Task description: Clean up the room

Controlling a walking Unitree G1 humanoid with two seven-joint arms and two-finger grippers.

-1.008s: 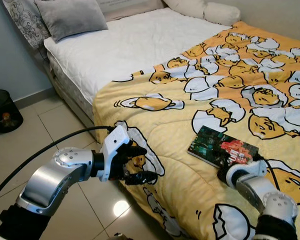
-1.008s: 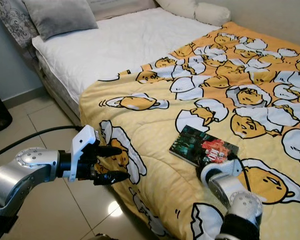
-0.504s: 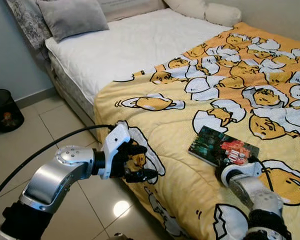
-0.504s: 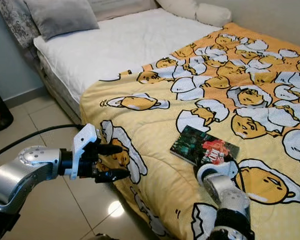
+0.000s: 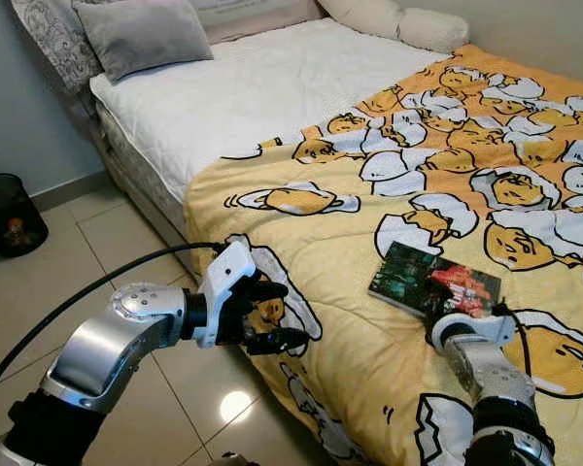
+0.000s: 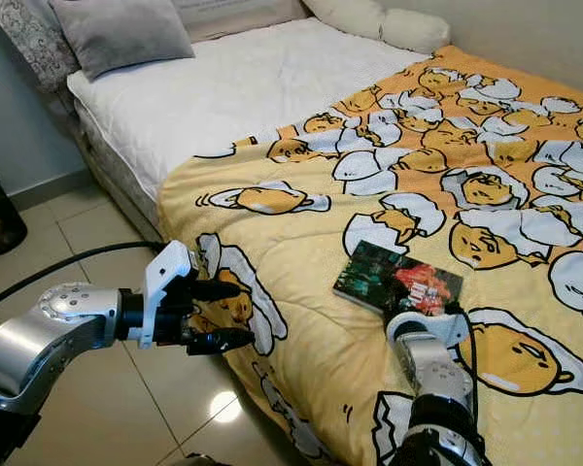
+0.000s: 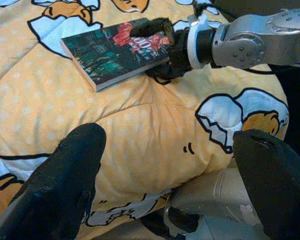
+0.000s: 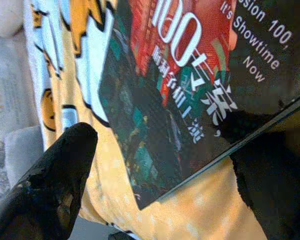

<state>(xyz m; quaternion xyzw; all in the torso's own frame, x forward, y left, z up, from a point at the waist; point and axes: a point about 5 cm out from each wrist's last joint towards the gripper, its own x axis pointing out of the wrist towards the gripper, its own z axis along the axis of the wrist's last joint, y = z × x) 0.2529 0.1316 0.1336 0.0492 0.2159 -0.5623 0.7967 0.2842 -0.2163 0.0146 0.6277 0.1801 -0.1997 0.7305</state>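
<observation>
Yellow quilt (image 5: 389, 291), printed with cartoon eggs, covers the near part of the bed, and the tidying looks to be at an early stage, with the one loose item still lying where it is. Nearest the robot, the right pincer (image 5: 459, 313) sits at the near edge of the book (image 5: 434, 280), its two black fingers spread wide apart; in the right wrist view one finger (image 8: 50, 185) lies off to the side of the cover and the other is just beside the book's edge, so the pincer frames the book but has not closed on it. The left wrist view shows the same thing from the side, one finger lying over the cover and the book flat on the quilt. To the left, the left pincer (image 5: 277, 316) hovers beside the hanging edge of the quilt above the tiled floor (image 5: 126, 252), fingers parted and holding nothing. My reading is that the grasp is about to be made, and lifting the book and carrying it somewhere proper are still left to do. Further off, the bare white mattress (image 5: 262, 87) and a grey pillow (image 5: 141, 34) lie at the head of the bed, and a dark waste bin (image 5: 8, 214) stands on the floor by the wall.
</observation>
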